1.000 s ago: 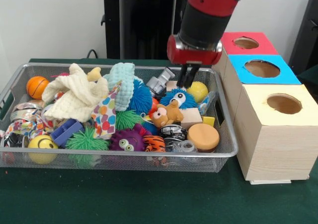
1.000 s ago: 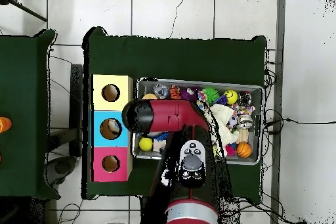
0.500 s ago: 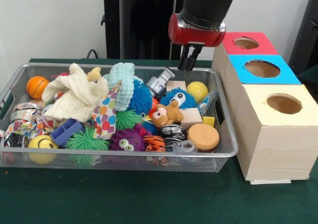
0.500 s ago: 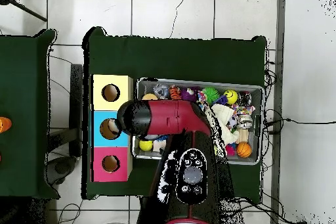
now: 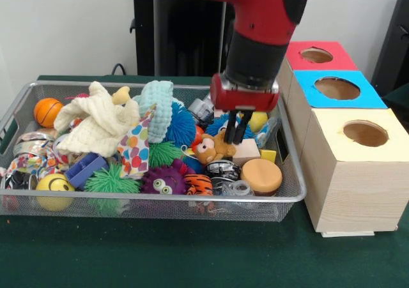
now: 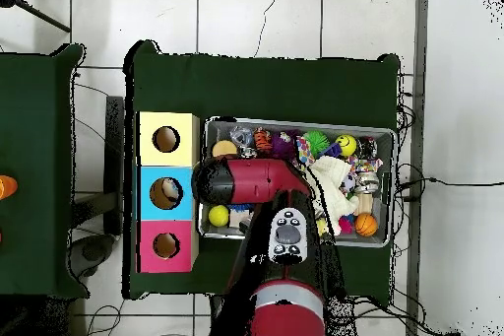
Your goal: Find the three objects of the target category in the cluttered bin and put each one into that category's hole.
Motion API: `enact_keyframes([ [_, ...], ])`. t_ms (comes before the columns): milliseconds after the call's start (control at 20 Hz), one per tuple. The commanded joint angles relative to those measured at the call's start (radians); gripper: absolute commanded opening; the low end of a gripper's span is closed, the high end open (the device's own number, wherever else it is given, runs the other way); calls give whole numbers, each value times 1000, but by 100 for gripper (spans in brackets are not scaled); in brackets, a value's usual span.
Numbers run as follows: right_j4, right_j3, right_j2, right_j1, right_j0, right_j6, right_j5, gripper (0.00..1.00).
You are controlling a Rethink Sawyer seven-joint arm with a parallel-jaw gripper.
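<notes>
Many toys fill the wire basket (image 5: pixel 291 195) on the green table (image 5: pixel 192 256). At its left end, in the front view, there are a small orange ball (image 5: pixel 47 111) near the far corner and a yellow smiley ball (image 5: pixel 54 190) at the near wall. Next to them a cream cloth (image 5: pixel 96 119) lies over the pile, and a dotted cloth (image 5: pixel 135 149) leans beside it. In front of these are a green spiky ball (image 5: pixel 111 180) and a purple fuzzy ball with eyes (image 5: pixel 163 179). Further right a small brown plush animal (image 5: pixel 211 149) lies in the middle of the toys, with a round orange puck (image 5: pixel 261 175) near the right corner. The gripper (image 5: pixel 237 128) hangs just above the plush animal, over a blue fuzzy ball (image 5: pixel 220 126); its two dark fingers (image 5: pixel 241 127) stand close together, with only a narrow gap, and hold nothing. A yellow ball (image 5: pixel 258 117) shows behind it. To the right of the basket three boxes stand in a row, each with a round hole on top: the cream box (image 5: pixel 348 179) nearest, then the blue box (image 5: pixel 339 87), then the red box (image 5: pixel 317 55). In the overhead view the arm (image 6: pixel 258 182) covers the box end of the basket.
</notes>
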Motion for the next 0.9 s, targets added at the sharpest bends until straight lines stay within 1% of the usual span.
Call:
enact_keyframes([
  [50, 5, 78, 47, 133, -41, 190, -79, 0],
  [200, 22, 73, 57, 154, -51, 179, -89, 0],
  [650, 34, 73, 75, 151, -67, 150, -56, 0],
  [900, 45, 52, 89, 172, -71, 146, -51, 0],
])
